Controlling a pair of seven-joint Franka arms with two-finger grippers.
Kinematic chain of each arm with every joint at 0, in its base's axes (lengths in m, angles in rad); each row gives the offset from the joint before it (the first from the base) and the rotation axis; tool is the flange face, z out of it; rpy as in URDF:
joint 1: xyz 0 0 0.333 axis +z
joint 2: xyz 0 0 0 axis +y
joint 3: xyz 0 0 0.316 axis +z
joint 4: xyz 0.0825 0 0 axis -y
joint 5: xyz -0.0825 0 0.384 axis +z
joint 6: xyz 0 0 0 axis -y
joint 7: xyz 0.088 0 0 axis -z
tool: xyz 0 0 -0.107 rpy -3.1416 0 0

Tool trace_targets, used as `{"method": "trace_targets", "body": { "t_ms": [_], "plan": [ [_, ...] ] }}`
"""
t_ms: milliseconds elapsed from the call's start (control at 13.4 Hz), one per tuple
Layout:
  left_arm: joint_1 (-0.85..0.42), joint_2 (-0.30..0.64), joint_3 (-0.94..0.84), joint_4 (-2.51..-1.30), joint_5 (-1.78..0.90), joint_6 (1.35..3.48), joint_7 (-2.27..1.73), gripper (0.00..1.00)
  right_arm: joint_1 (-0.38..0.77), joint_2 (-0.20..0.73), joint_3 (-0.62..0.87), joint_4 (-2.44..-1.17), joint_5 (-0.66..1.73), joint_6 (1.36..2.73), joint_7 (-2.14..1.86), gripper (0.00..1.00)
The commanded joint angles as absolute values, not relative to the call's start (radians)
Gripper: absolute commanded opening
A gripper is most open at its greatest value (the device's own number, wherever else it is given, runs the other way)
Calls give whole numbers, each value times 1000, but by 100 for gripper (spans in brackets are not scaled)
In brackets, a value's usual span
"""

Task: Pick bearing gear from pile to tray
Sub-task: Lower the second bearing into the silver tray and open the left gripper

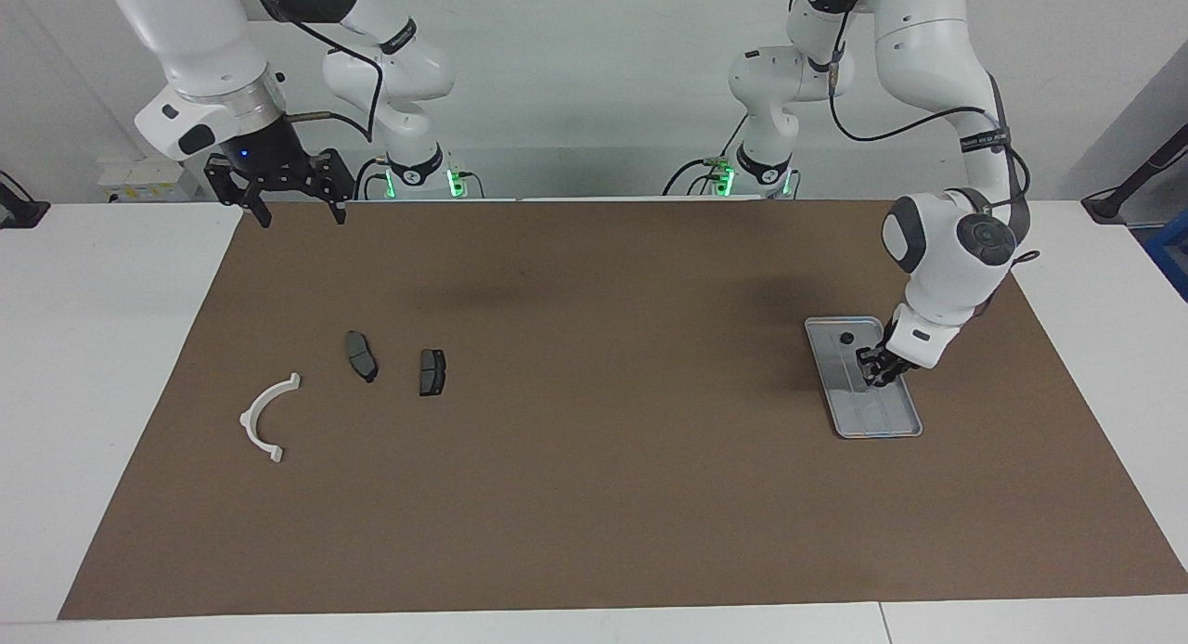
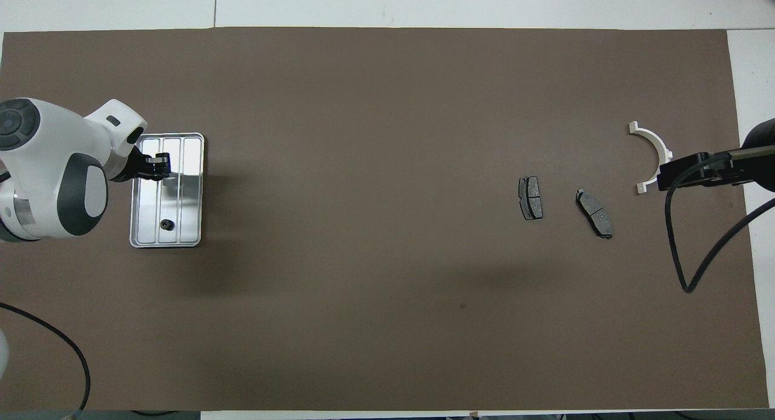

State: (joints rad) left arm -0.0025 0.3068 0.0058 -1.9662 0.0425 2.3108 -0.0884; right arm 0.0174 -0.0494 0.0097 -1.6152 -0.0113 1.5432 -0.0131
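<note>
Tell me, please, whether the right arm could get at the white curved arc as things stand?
Probably yes: the right gripper waits raised at that end, and the white arc lies alone on the mat, apart from the two dark pads.

No readable text, label, brand, number or sign is being shown on anything in either view. A black band with pale marks is being carried on the left arm and another on the right arm, but the marks are too small to be read. Nothing legible is being displayed on the tray, the parts or the bench.
</note>
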Motion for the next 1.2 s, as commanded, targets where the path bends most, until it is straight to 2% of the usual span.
{"method": "trace_targets", "body": {
  "t_ms": [0,599,673,748,823,1122],
  "plan": [
    [5,316,-5,-1970,26,2347,-80,8,3,-66,23,-1640,2,1569,-2,100],
    [-5,313,-3,-2033,-6,2418,-87,10,11,-58,21,-1641,2,1585,-2,100],
    [-5,314,-3,-2023,-6,2408,-87,30,12,-55,21,-1640,2,1585,-2,100],
    [-5,316,-3,-2007,-5,2396,-86,89,11,-54,21,-1638,2,1585,-2,100],
    [3,308,-3,-1976,-5,2349,-80,100,11,-52,21,-1638,2,1586,-2,100],
    [11,209,-2,-1829,-2,2053,-78,100,11,-52,21,-1638,2,1586,-2,100]
  ]
}}
